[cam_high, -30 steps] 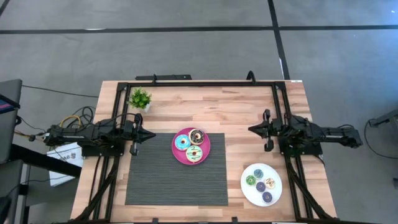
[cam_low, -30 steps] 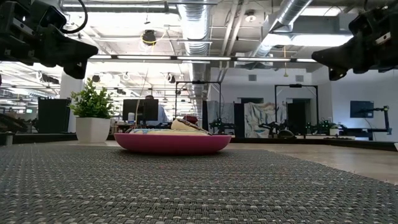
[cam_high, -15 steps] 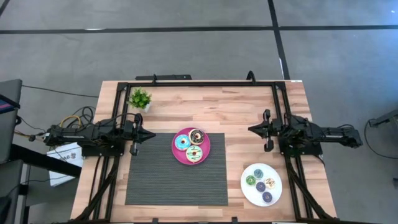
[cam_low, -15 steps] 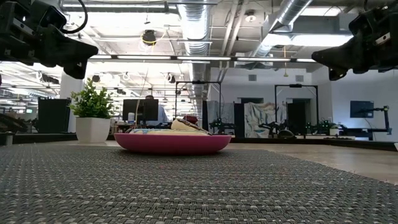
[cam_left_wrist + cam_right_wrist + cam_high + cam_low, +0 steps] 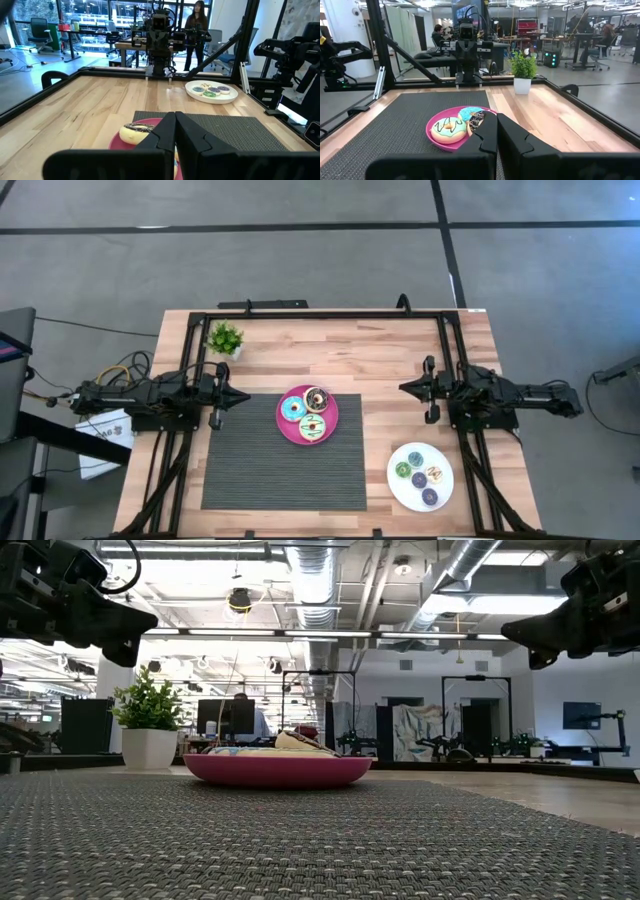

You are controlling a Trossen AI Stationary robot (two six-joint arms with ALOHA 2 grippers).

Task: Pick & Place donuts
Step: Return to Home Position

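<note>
Three donuts, one blue (image 5: 292, 409), one chocolate-brown (image 5: 316, 397) and one green-and-cream (image 5: 312, 426), lie on the pink plate (image 5: 331, 423) at the mat's far edge. Several more donuts (image 5: 420, 473) lie on the white plate (image 5: 395, 487) near the table's right near corner. My left gripper (image 5: 244, 395) hangs shut above the table, left of the pink plate, pointing right. My right gripper (image 5: 404, 388) hangs shut right of the pink plate, pointing left. In the wrist views the left fingers (image 5: 175, 131) and the right fingers (image 5: 497, 131) meet with nothing between them.
A dark ribbed mat (image 5: 282, 470) covers the table's middle, and the pink plate overlaps its far edge. A small potted plant (image 5: 225, 338) stands near the far left corner. A black frame (image 5: 320, 314) runs along the table's far edge and sides. People sit and stand in the room beyond.
</note>
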